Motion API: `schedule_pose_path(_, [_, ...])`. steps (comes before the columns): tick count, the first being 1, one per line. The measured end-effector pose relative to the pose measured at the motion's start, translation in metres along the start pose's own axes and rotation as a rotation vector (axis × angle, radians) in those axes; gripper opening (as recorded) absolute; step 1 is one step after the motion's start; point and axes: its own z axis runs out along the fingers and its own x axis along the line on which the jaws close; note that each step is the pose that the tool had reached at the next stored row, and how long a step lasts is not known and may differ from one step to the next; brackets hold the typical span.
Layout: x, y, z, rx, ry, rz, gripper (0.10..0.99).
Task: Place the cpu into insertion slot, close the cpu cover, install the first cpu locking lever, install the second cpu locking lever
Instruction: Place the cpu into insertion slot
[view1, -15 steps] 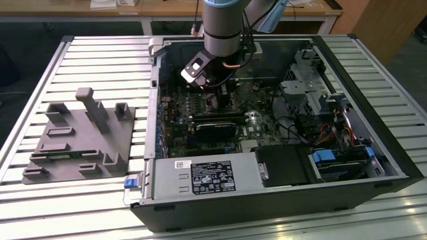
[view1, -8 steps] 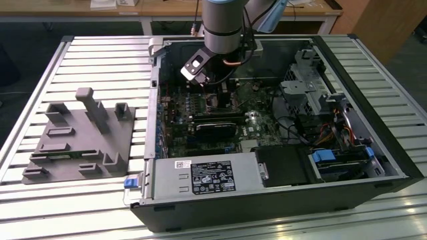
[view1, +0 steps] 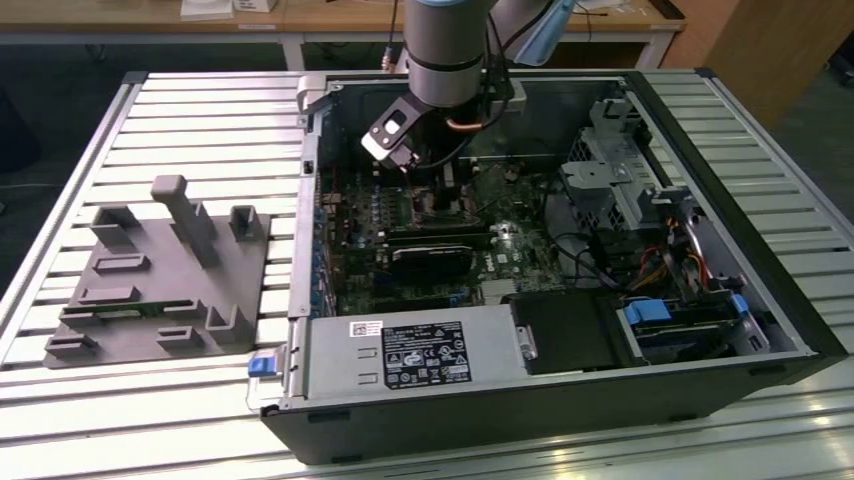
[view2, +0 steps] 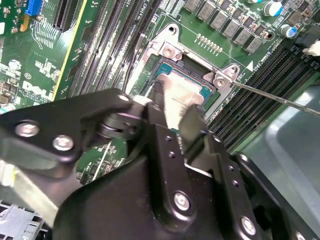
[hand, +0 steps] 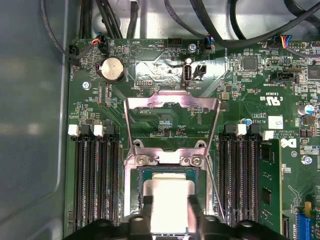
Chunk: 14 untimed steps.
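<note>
In both wrist views my gripper (hand: 169, 212) (view2: 176, 111) is closing on the cpu (hand: 169, 192) (view2: 175, 97), a small silver square between the two black fingers. The chip sits at the insertion slot (hand: 136, 185) (view2: 187, 75), level with its black rim; I cannot tell whether it is seated. The cpu cover (hand: 172, 100), a shiny metal frame, stands flipped open beyond the slot. A thin wire locking lever (view2: 270, 96) (hand: 216, 192) juts out unlatched beside the socket. In the exterior view the gripper (view1: 434, 185) reaches down into the open computer case (view1: 561, 400).
Long black memory slots (hand: 95, 185) (hand: 242, 180) flank the socket on both sides. A coin battery (hand: 112, 69) and cables lie beyond the cover. A grey parts fixture (view1: 160, 280) rests on the slatted table at the exterior view's left. Inside the case are a drive cage (view1: 614, 180) and a power supply (view1: 414, 350).
</note>
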Motion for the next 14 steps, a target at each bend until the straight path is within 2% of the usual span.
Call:
schedule_pose_path(2, [0.0, 0.0, -0.0002, 0.0, 0.0, 0.0, 0.298])
schedule_pose_path(3, [0.0, 0.0, -0.0003, 0.0, 0.0, 0.0, 0.298])
schedule_pose_path(5, [0.0, 0.0, -0.0004, 0.0, 0.0, 0.0, 0.18])
schedule_pose_path(7, [0.0, 0.0, -0.0006, 0.0, 0.0, 0.0, 0.18])
schedule_pose_path(8, [0.0, 0.0, -0.0007, 0.0, 0.0, 0.0, 0.122])
schedule_pose_path(9, [0.0, 0.0, -0.0008, 0.0, 0.0, 0.0, 0.106])
schedule_pose_path(14, [0.0, 0.0017, -0.0009, 0.0, -0.0001, 0.0, 0.106])
